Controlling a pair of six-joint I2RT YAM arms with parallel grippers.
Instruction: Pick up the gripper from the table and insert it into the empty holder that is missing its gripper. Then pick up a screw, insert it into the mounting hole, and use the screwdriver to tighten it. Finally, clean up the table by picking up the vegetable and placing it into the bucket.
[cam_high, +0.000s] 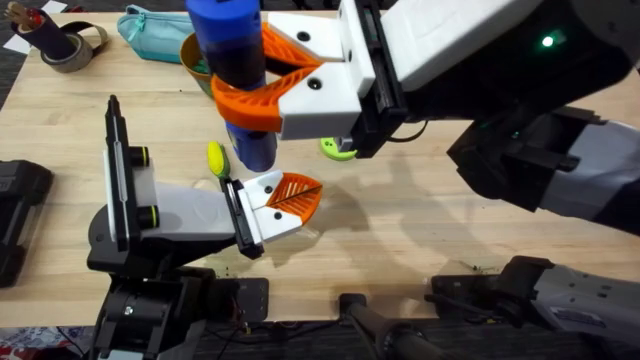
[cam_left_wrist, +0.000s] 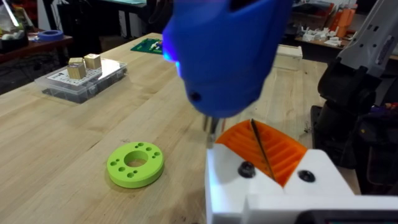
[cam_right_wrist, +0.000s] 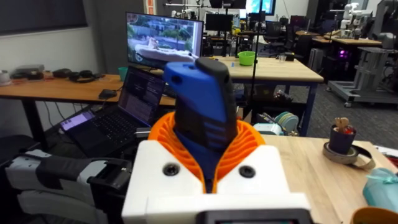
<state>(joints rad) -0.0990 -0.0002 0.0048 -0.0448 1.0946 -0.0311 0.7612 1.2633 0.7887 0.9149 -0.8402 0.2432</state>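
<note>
Right claw (cam_high: 262, 75): orange ribbed pads pinch the screwdriver (cam_high: 232, 60) around its blue body, tool held upright, tip pointing down toward the worktop (cam_high: 420, 220). In the right wrist view the blue body sits squarely between the two pads (cam_right_wrist: 249, 146), black strip facing the camera.

Left claw (cam_high: 292, 197): lies low over the worktop near the middle, directly under the screwdriver. Pads look drawn nearly together; what lies between them, if anything, I cannot tell. In the left wrist view the bit (cam_left_wrist: 212, 124) hangs just beyond the far edge of its orange pad (cam_left_wrist: 264, 149), a thin dark line running across that pad.

Step in hand, as I judge it: bringing the driver down onto a screw. Screw and mounting hole are hidden under the tool, so seating cannot be confirmed.

To do it well:
- keep the shaft vertical; any tilt will make the bit walk off the head
- lower slowly, press lightly, then turn
- the left claw should hold steady, since the two are very close

Round about: green ring (cam_left_wrist: 135, 164) with small holes lies flat on the worktop just right of the tool. Bucket (cam_high: 192, 52) sits at the far side, half hidden behind the screwdriver, beside a teal pouch (cam_high: 155, 30). Small yellow-green piece (cam_high: 217, 158) lies left of the tip.
</note>
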